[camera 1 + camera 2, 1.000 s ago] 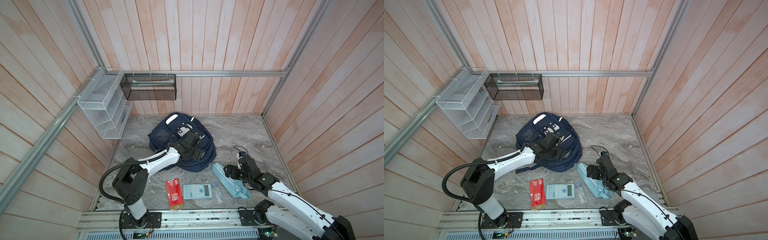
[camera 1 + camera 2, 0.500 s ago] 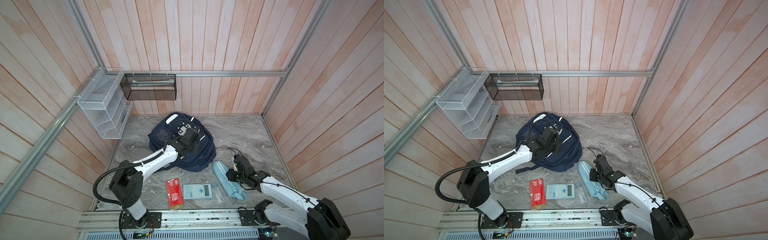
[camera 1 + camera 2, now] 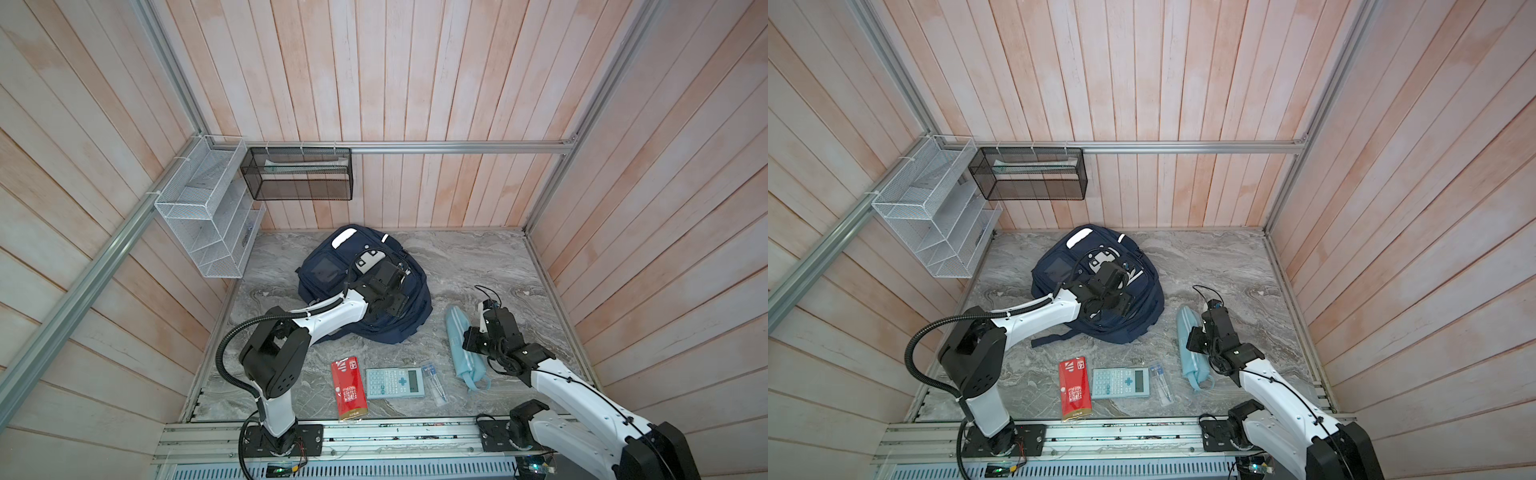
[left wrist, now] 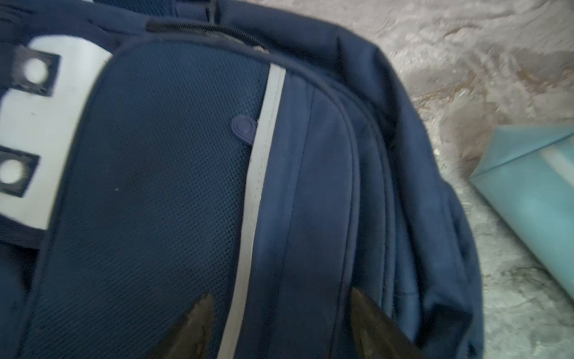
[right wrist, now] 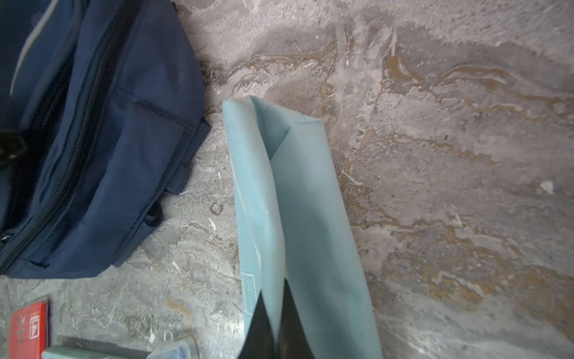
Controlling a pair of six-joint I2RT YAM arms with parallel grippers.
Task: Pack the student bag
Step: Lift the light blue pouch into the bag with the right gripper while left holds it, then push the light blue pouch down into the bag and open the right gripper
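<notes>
Top views, student bag: the navy student bag (image 3: pixel 411 320) lies flat on the marble table (image 3: pixel 478 266), directly under the left gripper (image 3: pixel 392 272).
Top views, left jaws: hidden by the black wrist body in both top views, so their spread cannot be read here.
Top views, pencil pouch: the light-blue pencil pouch (image 3: pixel 455 324) lies beside the bag, with the right gripper (image 3: pixel 468 348) down on its middle.
Top views, loose items: the red packet (image 3: pixel 349 386), calculator (image 3: pixel 395 383) and clear pen case (image 3: pixel 434 382) sit in a row, nearer the arm bases than either pair of jaws and touched by neither.
Top views, walls: the white wire rack (image 3: pixel 199 220) and black mesh basket (image 3: pixel 297 178) hang far beyond both jaws. No wrist view shows them.
Left wrist, jaws: 2 dark fingers (image 4: pixel 192 323) stand wide apart and hold nothing, close over the bag fabric.
Left wrist, between jaws: a grey reflective stripe (image 4: pixel 257 186) runs ahead from the gap.
Left wrist, extras: a white patch (image 4: pixel 46 124) with 2 round studs shows off to one side. A pouch corner shows past the bag's far edge.
Right wrist, jaws: the fingers (image 5: pixel 261 323) are nearly together, pinching a raised fold of the pouch, which stretches ahead of them.
Right wrist, surroundings: the bag's zipped side lies off to one side, apart from the pouch. Corners of the packet and pen case lie back beside the jaws.
</notes>
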